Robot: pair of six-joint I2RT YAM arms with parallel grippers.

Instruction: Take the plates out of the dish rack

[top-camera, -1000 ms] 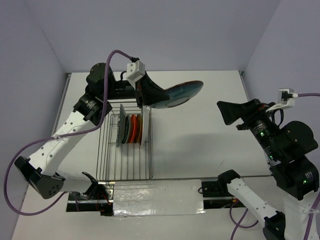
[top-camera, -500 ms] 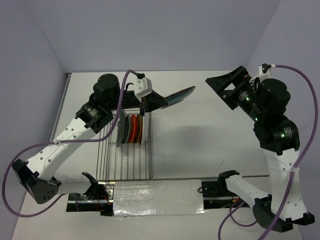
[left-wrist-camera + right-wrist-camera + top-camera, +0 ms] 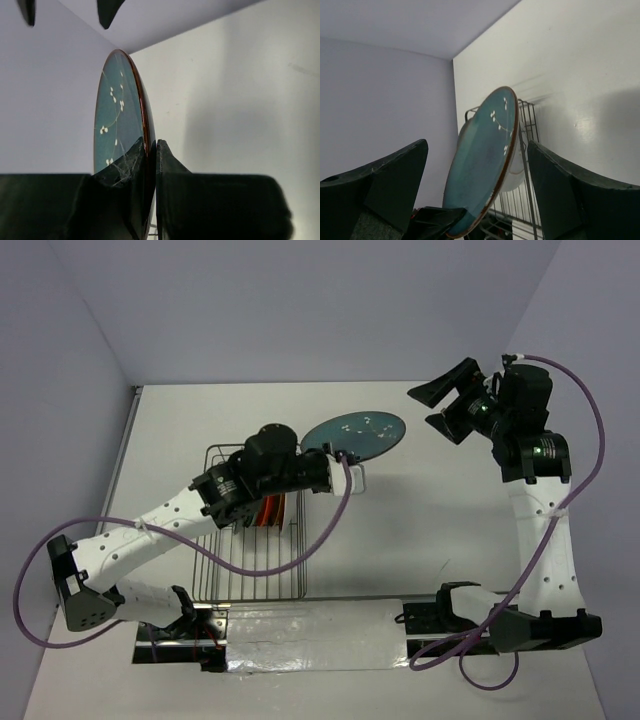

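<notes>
My left gripper (image 3: 327, 456) is shut on the near rim of a teal plate (image 3: 356, 432) with white flower sprigs and a brown edge, held above the table past the dish rack's (image 3: 240, 570) far right corner. In the left wrist view the plate (image 3: 117, 120) stands edge-on between the fingers (image 3: 172, 165). Other plates (image 3: 272, 511), orange and red, stay upright in the rack, mostly hidden under my left arm. My right gripper (image 3: 448, 406) is open, just right of the teal plate and apart from it. Its camera faces the plate (image 3: 480, 165) framed between its fingers (image 3: 395, 175).
The white table (image 3: 420, 510) is bordered by pale walls at the back and sides. A white plate (image 3: 512, 176) shows in the rack (image 3: 527, 120) behind the held one. Both arm bases and a taped strip (image 3: 310, 635) sit at the near edge.
My left arm has lowered and turned, bringing the teal plate face-up toward the right. The right arm has swung left toward the plate, its jaws narrowing a little.
</notes>
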